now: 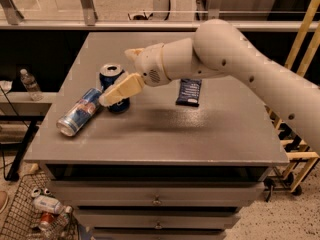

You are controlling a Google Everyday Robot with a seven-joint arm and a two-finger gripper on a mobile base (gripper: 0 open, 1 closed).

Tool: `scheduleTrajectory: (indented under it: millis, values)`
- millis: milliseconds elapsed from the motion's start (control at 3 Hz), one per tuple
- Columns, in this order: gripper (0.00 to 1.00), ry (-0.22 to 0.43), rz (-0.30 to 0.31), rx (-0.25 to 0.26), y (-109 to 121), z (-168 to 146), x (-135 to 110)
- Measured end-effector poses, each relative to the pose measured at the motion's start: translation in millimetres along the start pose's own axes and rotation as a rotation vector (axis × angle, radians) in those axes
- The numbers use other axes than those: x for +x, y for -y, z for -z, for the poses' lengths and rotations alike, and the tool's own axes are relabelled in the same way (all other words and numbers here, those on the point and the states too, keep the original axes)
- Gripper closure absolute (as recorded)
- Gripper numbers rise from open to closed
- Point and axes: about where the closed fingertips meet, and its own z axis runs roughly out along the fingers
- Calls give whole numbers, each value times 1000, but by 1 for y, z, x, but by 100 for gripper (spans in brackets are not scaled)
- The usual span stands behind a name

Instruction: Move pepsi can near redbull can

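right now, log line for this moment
gripper at pepsi can | pepsi can upright by redbull can | redbull can on side | packet apart
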Motion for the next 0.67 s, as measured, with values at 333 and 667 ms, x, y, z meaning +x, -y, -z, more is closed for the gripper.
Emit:
scheduleTrajectory:
  millis: [333,667]
  values:
    - [0,-75,78,6,9,43,-15]
    - [0,-174,130,23,3,104,-22]
